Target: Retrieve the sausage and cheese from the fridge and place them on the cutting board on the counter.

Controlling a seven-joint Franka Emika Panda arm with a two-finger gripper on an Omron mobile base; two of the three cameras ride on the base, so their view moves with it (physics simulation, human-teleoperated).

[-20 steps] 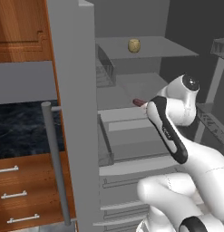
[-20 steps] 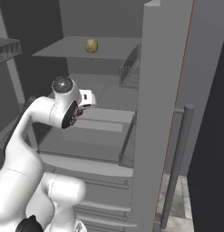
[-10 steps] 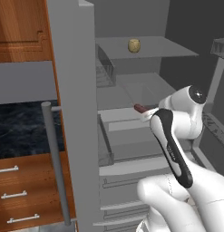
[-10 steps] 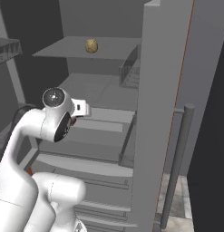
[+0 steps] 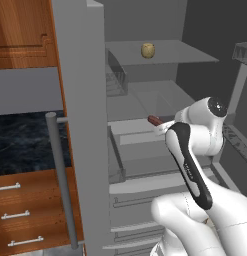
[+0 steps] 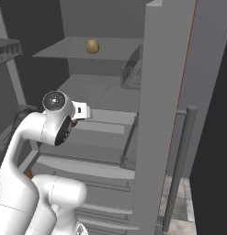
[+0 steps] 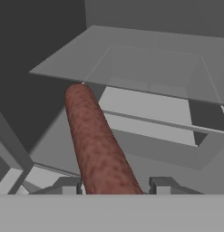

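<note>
- The step in hand, as I judge it, is fetching the sausage [image 7: 97,145] out of the fridge [image 5: 82,125]; the cheese [image 5: 148,50] is untouched, sitting near the middle of the upper shelf [image 5: 180,55].
- In the hand view the sausage runs lengthwise between the two finger tips, and the gripper [image 7: 117,185] is pinching its near end, the far end pointing into the fridge.
- In the left base view the sausage's free end pokes out past the hand, above the drawer [image 5: 145,150] front, clear of the shelf below it.
- The cutting board is out of sight; a strip of the black counter [image 5: 25,140] shows to the left of the open fridge door [image 5: 80,150].
- The next move likely calls for drawing the hand straight back out of the cavity, then carrying the sausage leftward round the door edge.
- Open room: free space between the middle shelf and the upper shelf. The tight spots are the door's inner edge with its bar handle [image 5: 60,180] on the left and the other door [image 6: 165,114] on the right.
</note>
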